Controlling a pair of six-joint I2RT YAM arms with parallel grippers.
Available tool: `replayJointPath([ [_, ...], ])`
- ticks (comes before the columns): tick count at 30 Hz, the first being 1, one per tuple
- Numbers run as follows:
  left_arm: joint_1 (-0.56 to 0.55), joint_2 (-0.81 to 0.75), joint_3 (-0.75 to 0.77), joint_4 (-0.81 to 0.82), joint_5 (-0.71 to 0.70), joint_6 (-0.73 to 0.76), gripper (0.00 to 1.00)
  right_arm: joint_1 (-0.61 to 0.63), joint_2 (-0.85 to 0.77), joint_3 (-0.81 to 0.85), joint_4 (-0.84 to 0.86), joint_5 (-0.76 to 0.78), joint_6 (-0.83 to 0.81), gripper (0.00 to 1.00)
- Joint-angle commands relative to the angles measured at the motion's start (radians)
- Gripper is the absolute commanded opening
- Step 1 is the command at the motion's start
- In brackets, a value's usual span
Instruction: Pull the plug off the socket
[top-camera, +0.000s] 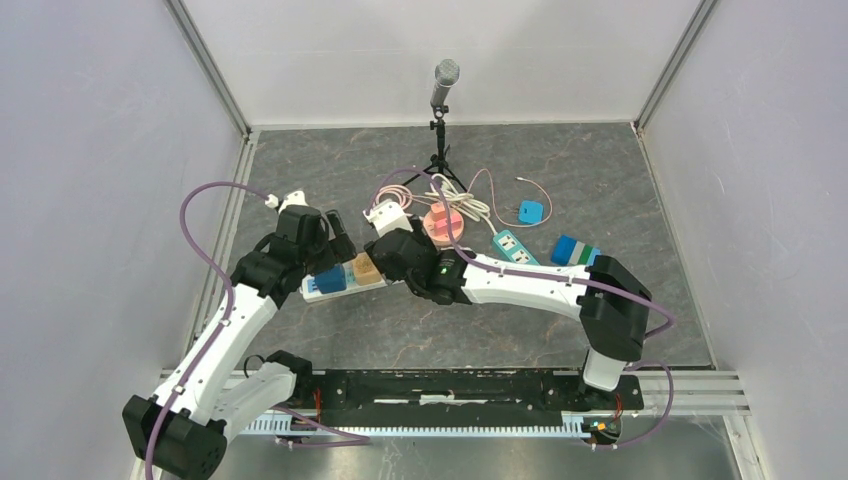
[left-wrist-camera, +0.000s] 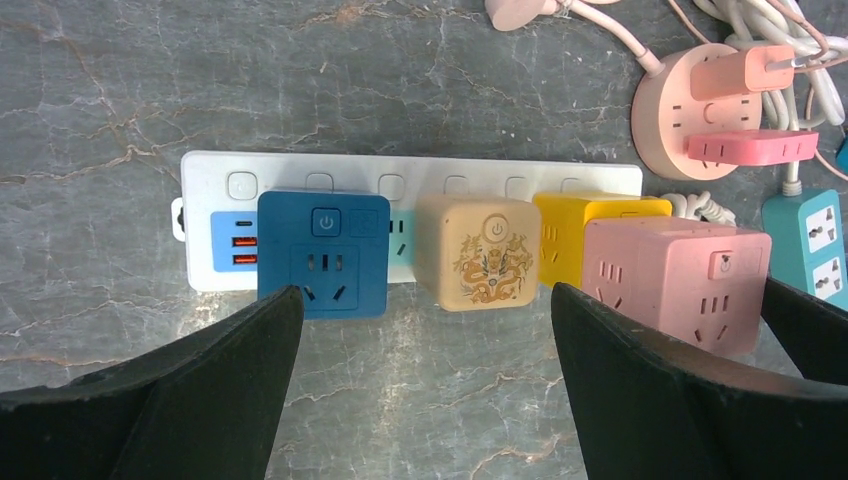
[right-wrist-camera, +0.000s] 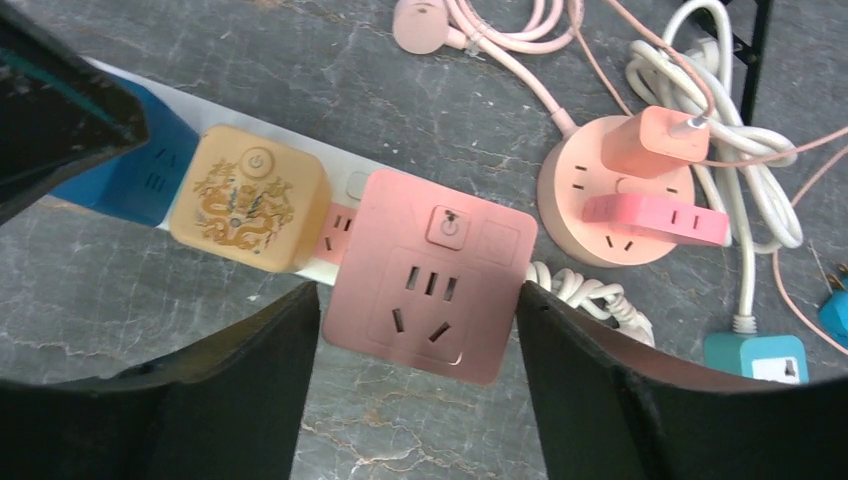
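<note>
A white power strip (left-wrist-camera: 300, 180) lies on the grey table with a blue cube plug (left-wrist-camera: 323, 255), a tan dragon cube (left-wrist-camera: 477, 250) and a yellow cube (left-wrist-camera: 590, 232) on it. My right gripper (right-wrist-camera: 418, 300) is shut on a pink cube plug (right-wrist-camera: 430, 285), its fingers pressing both sides. The pink cube (left-wrist-camera: 675, 280) looks nearer the camera than the others, at the strip's right end; its prongs are hidden. My left gripper (left-wrist-camera: 425, 300) is open and empty, hovering over the strip near the blue cube (top-camera: 328, 278). In the top view the right gripper (top-camera: 388, 250) hides the pink cube.
A round pink socket (top-camera: 442, 222) with pink plugs and coiled white and pink cables lies behind the strip. A teal strip (top-camera: 513, 246), blue-green cubes (top-camera: 573, 250) and a small blue plug (top-camera: 531, 211) lie right. A microphone stand (top-camera: 440, 110) stands at the back.
</note>
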Motion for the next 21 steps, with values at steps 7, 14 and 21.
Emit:
replayJointPath([
  [7, 0.008, -0.006, 0.003, 0.055, 0.099, 0.050, 1.00, -0.044, -0.037, -0.007, 0.021, -0.055, -0.039, 0.52],
  [14, 0.009, 0.048, 0.014, 0.114, 0.238, 0.066, 1.00, -0.094, -0.169, -0.162, 0.144, -0.208, -0.299, 0.47],
  [21, 0.006, 0.144, 0.015, 0.231, 0.511, 0.071, 0.96, -0.199, -0.297, -0.277, 0.125, -0.516, -0.484, 0.47],
])
